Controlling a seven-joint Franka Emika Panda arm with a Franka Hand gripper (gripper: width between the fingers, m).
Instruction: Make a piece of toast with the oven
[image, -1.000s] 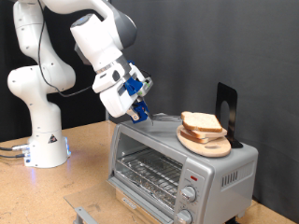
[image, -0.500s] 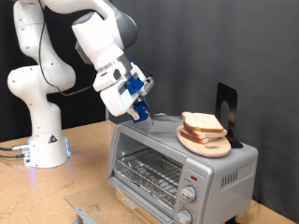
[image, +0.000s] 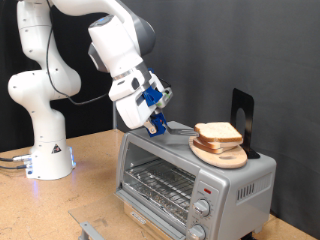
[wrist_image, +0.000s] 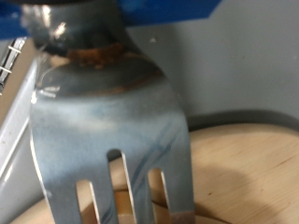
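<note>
Gripper: the gripper (image: 158, 118) hangs over the top of the oven, near its end at the exterior view's left, tilted down toward the round board.
Fingers: they pinch the handle of a metal fork (image: 180, 127); in the wrist view the handle runs up between blue parts of the hand, and the fork (wrist_image: 112, 131) fills most of the picture with its tines pointing down.
Change from a second ago: the hand has moved slightly toward the exterior view's right, and the fork still reaches out over the oven top toward the bread; earlier the hand was only a little further to the left, by the oven's corner. The white arm has swung the same way.
Fork tip: in the exterior view it ends just beside the board's near rim; whether it touches the board or the bread cannot be told.
Piece of toast: the piece of toast (image: 218, 132) lies on top of a small stack on the round wooden board (image: 222, 156), unmoved since the earlier frames. The wrist view shows a pale wooden surface (wrist_image: 243, 177) behind the tines, blurred.
Oven: the oven (image: 180, 180) stands on the tabletop (image: 90, 190), door open, wire rack visible through the open front, two knobs and a red light at the exterior view's right of its front.
Board place: on the oven's top, toward the exterior view's right, with a dark upright object (image: 241, 112) behind it.
</note>
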